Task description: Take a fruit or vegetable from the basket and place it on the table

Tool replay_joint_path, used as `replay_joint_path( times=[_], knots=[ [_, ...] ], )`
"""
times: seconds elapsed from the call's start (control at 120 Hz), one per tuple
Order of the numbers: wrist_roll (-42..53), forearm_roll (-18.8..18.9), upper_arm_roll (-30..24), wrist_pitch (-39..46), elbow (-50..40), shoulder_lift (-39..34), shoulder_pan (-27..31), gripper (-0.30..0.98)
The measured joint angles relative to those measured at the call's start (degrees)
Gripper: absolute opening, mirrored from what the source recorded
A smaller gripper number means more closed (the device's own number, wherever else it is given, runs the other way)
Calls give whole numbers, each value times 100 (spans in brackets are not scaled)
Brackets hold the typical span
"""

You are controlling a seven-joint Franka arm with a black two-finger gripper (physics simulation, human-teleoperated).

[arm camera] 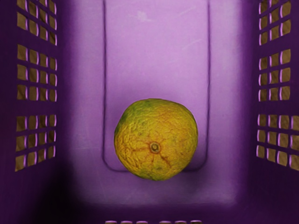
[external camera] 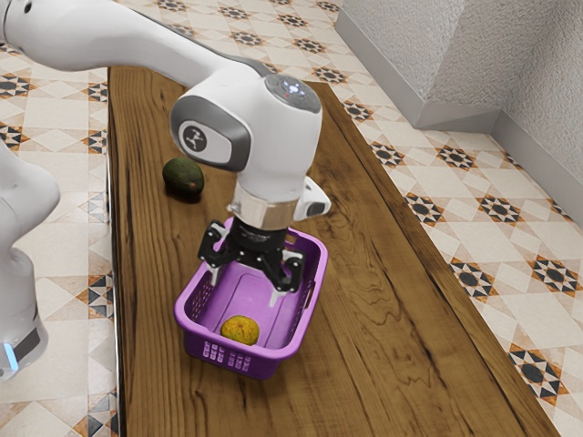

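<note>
Poised over basket (external camera: 271, 362) with gripper (external camera: 245, 285) spread wide — yet to grasp citrus (arm camera: 156, 139) at exterior view's six o'clock, lift, set on table (external camera: 383, 364).

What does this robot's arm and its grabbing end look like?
The arm is glossy white with rounded segments, a grey-edged joint cover bearing a dark emblem, and a grey disc with small bluish lights. Below a beige-silver collar sits the gripper: black, angular linkages and two fingers with pale grey tips.
</note>
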Motion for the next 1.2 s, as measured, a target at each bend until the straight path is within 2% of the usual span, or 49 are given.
replay_joint_path(
  times=[0.133,0.375,0.5,1.2],
  knots=[
    [-99,47,-16,126,-186,-1,-57,69],
    [-96,627,-13,306,-463,36,-176,69],
    [-68,780,44,539,-548,153,-164,69],
    [145,833,361,1421,-919,463,-176,69]
  ],
)
